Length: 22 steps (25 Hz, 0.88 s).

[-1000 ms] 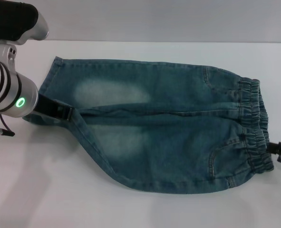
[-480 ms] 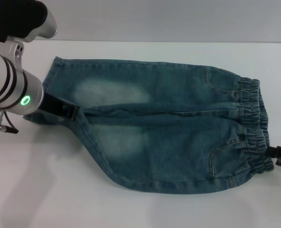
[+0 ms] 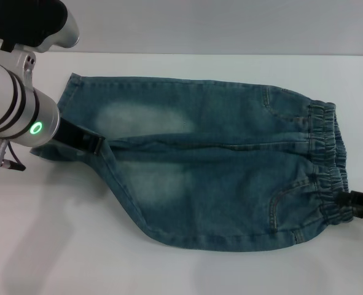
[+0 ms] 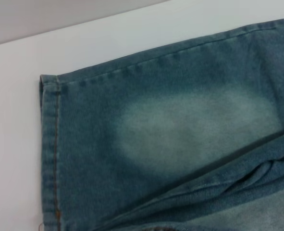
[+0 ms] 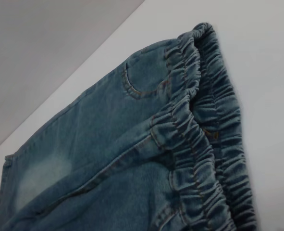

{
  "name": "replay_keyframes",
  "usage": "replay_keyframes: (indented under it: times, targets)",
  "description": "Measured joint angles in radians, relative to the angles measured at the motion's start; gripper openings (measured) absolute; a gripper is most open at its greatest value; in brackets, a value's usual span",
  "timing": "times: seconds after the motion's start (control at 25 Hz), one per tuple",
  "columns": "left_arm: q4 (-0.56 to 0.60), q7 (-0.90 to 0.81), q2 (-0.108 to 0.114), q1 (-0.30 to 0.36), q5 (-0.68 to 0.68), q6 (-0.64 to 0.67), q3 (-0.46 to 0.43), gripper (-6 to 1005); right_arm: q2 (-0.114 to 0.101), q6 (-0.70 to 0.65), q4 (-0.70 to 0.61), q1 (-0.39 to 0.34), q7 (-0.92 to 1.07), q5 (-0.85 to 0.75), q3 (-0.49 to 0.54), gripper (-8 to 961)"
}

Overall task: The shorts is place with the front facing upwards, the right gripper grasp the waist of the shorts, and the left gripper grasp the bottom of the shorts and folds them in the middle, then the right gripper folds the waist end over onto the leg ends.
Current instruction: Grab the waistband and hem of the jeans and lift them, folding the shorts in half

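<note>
Head view high and forward-down over the whole shorts (image 3: 212,166); both wrist views close on opposite ends.

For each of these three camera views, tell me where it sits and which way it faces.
Head view: high on the robot, looking down at blue-green denim shorts; left gripper at the hems, right gripper at the waistband.
Left wrist view: over one leg hem; no robot parts show.
Right wrist view: near the gathered elastic waistband; no robot parts show.
Shared: all show a pale faded patch.
</note>
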Motion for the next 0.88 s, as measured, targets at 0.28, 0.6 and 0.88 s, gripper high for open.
replay_keyframes:
  times: [0.28, 0.6, 0.88]
  targets:
    - [-0.001, 0.003, 0.000, 0.000, -0.003, -0.003, 0.001, 196, 0.001, -0.001, 0.030, 0.025, -0.005, 0.008, -0.009, 509]
    - [-0.002, 0.013, 0.000, -0.003, -0.007, -0.006, 0.001, 199, 0.002, -0.001, 0.050, 0.028, -0.012, 0.024, -0.015, 503]
    - [-0.002, 0.015, 0.000, -0.007, -0.008, -0.006, 0.001, 202, -0.001, 0.000, 0.072, 0.035, -0.012, 0.025, -0.021, 474]
